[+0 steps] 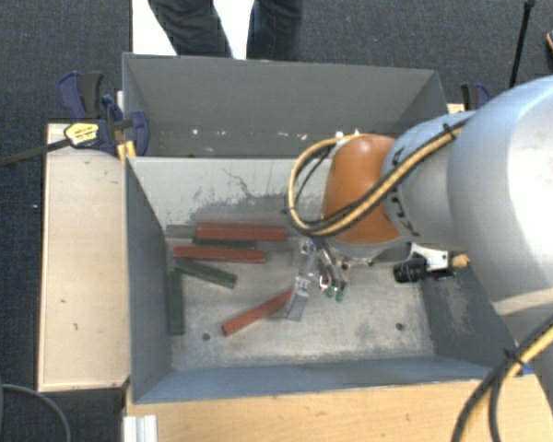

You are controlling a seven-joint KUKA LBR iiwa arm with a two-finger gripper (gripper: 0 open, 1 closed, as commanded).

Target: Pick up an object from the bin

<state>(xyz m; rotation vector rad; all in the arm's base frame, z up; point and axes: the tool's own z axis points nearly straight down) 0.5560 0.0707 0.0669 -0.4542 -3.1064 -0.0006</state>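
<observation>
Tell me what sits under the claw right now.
The right end of a diagonal red-brown stick lies under the claw, on the grey bin floor. The claw covers that end's tip, so contact is unclear.

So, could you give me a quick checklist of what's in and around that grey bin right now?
Surface: grey metal bin, floor scuffed and scratched.
Job's things: back red bar and second red bar lie side by side near the back wall; slanted green bar just in front of them; long green bar along the left wall; slanted red bar in the middle.
Clutter: nothing seen.
Grippers: gripper low in the bin, at the slanted red bar's right end.
Cables: yellow-and-black cable looped round the arm's orange cover.
Surroundings: dark carpet; a person's legs behind the bin.
</observation>
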